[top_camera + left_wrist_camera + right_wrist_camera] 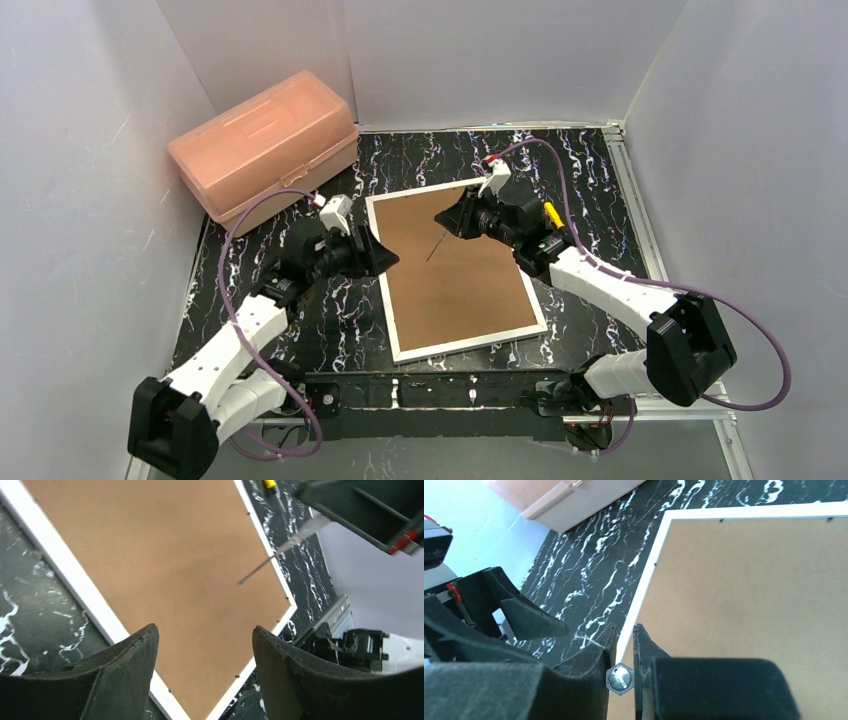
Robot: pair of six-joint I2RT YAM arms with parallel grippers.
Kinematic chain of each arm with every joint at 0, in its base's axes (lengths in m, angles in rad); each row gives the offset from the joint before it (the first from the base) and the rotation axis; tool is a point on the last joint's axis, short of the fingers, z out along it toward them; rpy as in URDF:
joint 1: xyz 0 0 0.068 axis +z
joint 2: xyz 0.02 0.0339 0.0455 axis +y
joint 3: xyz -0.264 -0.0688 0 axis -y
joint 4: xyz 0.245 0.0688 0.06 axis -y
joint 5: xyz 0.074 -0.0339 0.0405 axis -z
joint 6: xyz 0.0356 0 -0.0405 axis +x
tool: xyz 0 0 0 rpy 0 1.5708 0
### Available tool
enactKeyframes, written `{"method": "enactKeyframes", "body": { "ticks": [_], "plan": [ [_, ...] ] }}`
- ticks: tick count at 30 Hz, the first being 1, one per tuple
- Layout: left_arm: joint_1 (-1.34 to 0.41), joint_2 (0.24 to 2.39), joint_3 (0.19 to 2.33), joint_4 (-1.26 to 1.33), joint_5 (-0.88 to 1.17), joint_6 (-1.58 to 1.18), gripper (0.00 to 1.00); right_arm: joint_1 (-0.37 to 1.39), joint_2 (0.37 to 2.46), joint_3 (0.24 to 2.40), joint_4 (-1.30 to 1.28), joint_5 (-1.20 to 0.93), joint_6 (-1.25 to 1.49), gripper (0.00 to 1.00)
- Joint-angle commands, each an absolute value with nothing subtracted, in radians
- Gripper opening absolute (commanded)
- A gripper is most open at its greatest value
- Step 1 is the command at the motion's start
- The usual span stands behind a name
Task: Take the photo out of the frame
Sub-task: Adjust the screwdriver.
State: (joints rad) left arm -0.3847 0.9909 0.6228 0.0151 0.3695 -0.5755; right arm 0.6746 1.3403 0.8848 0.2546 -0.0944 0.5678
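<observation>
White-bordered rectangular picture frame (455,270) lies back-up on black marbled table (420,165), photo hidden. Left gripper (388,257) fingers apart; right gripper (447,215) clamps thin metal rod (434,246). We judge the frame stiff, light: lift by edges.

The worktop (335,325) is black, streaked with white marble-like veins. The frame (455,275) shows a plain mid-brown fibreboard back inside a thin white border. At the far left corner of the worktop, the box (262,145) is translucent salmon-pink. The left arm (235,335) and right arm (610,285) have white shells, black joints and matt black jaws, and a purple cable (232,235) loops off each. The right arm carries a red spot, and a tool with a yellow handle lies on the table beside it. The rod (437,245) in the right jaws is silver-grey. The walls (90,200) are plain pale grey-white.
</observation>
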Motion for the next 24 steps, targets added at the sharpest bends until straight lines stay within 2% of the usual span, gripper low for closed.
{"method": "enactKeyframes", "body": {
  "ticks": [1,9,13,24],
  "plan": [
    [-0.462,0.919,0.613,0.055,0.359,-0.457,0.67,0.676,1.305,0.884,0.284,-0.224,0.629,0.01],
    [-0.659,1.013,0.692,0.053,0.276,-0.288,0.62,0.677,1.338,0.871,0.396,-0.336,0.733,0.01],
    [-0.716,1.062,0.717,0.054,0.214,-0.191,0.56,0.677,1.353,0.868,0.428,-0.369,0.769,0.01],
    [-0.738,1.159,0.730,0.085,0.219,-0.064,0.29,0.677,1.358,0.851,0.380,-0.402,0.774,0.01]
  ]
}}
